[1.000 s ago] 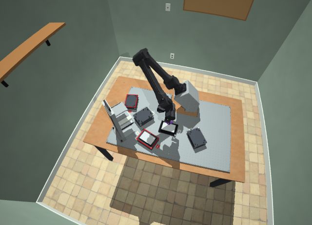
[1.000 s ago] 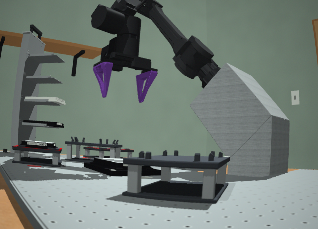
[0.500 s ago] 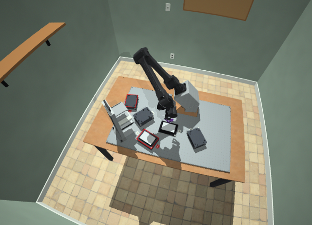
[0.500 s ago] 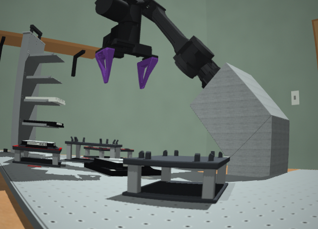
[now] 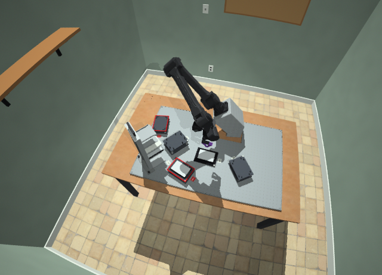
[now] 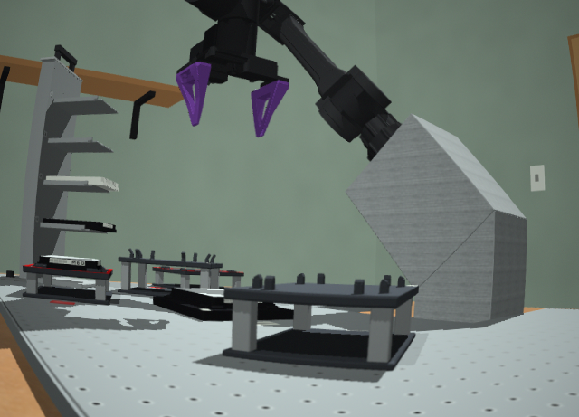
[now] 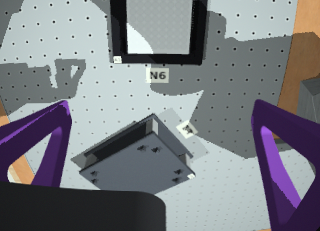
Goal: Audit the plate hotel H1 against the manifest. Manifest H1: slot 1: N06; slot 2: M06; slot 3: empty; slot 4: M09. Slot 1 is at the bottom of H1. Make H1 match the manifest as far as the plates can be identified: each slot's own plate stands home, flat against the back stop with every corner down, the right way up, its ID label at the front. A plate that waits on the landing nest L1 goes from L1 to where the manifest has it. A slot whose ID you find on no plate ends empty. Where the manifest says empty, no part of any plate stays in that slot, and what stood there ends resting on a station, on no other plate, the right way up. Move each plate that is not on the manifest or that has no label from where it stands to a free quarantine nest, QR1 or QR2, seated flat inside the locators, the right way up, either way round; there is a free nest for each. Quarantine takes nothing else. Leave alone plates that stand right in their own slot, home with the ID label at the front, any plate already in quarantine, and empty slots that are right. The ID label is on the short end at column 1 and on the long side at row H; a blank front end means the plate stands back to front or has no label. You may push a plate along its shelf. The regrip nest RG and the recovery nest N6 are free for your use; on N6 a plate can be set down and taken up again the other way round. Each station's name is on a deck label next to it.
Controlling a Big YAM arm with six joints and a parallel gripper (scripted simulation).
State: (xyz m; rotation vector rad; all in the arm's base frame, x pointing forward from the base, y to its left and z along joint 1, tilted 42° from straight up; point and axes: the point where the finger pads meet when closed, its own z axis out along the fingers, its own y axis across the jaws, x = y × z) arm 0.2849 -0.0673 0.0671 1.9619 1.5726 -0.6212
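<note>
Taking the plate hotel H1 point(image 6: 34, 169) as our landmark at the far left of the exterior view, we see four shelves on its grey upright. The top two carry nothing we can make out, the next down holds a white plate point(image 6: 93, 183), and the one below that a black plate point(image 6: 89, 225).

Just in front of the hotel's foot stands a red-edged quarantine nest point(image 6: 65, 271) with a plate point(image 6: 70, 261) on it; its front label is too small for us to read surely.

Right of the hotel, further along the deck, a dark nest point(image 6: 168, 263) with upright locators stands bare, and beyond it a black-framed plate point(image 7: 160, 7) lies low on the deck by the N6 label point(image 7: 159, 75).

Well right of the hotel and high above that plate hangs our gripper point(image 6: 229, 105), its purple fingers point(image 6: 192, 92) spread wide, nothing between them.

Nearest the camera, farthest right of the hotel, another dark nest point(image 6: 322, 293) stands bare.
</note>
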